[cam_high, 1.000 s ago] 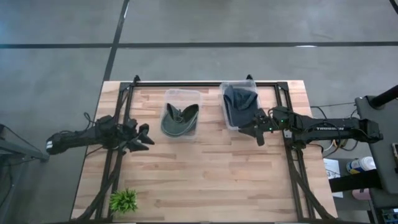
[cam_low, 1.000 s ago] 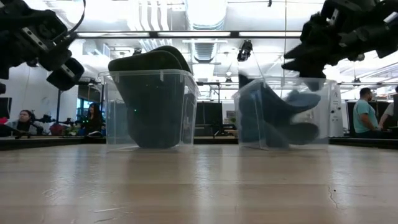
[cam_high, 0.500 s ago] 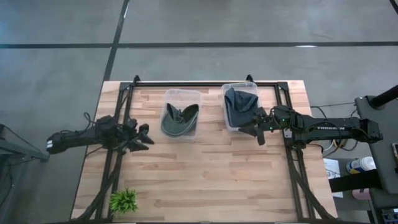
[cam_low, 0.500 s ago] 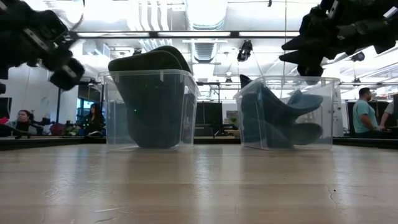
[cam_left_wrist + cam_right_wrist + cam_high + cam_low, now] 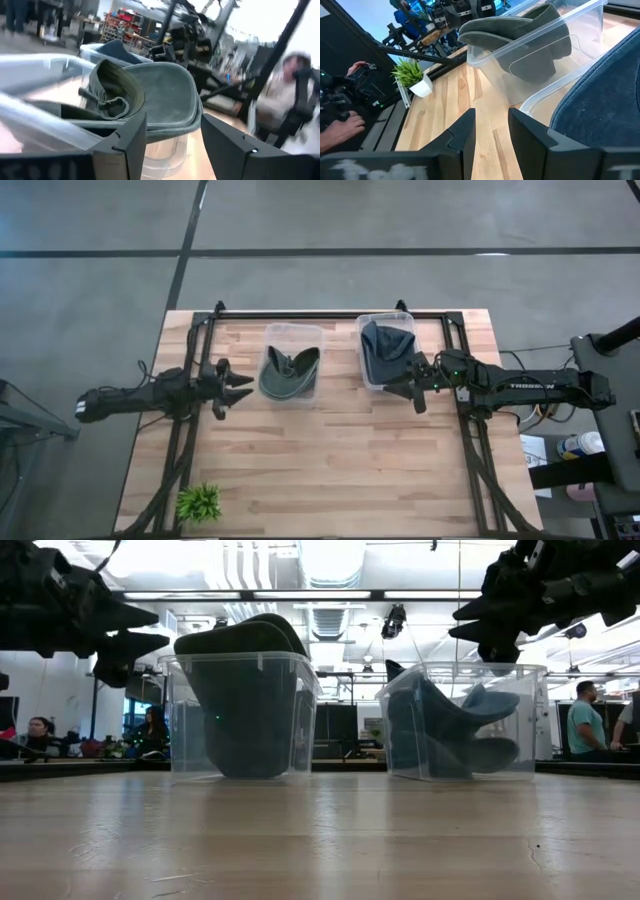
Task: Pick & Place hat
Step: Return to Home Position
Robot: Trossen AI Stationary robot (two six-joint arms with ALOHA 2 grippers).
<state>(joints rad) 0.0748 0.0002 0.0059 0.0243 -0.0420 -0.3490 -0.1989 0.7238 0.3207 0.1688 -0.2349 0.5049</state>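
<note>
Clear plastic bins, thin-walled w/ rounded corners, both loaded. Left bin (image 5: 290, 328) has the gray-green cap (image 5: 288, 374): soft felt-like cloth, curved brim, strap showing inside, crown poking above the rim. Can't tell how many are stacked in there. Right bin (image 5: 385, 316) has the blue cap (image 5: 386, 346), denim-like, slumped against the wall. Nothing loose on the counter (image 5: 330, 470), which is pale wood planks, smooth.

Left gripper (image 5: 245, 387) is released, fingers spread, nothing between them. It hangs above the counter just beside the left bin's outer side. Right gripper (image 5: 395, 388) is also released and empty, narrower gap, and sits near the front corner of the right bin.

My read: you're turning the left gripper toward the left bin, with the right one held still.

Next move needs:
- each arm kept to its own side
- height kept over the rims
- no sweep across the bins

Risks:
- bins look light, so a knock would prob slide them
- right arm is the tight one, so back it straight out
- protruding gray-green crown could snag a low pass

Small green plant (image 5: 198, 502) is at the front-left corner, well apart, no issue.
</note>
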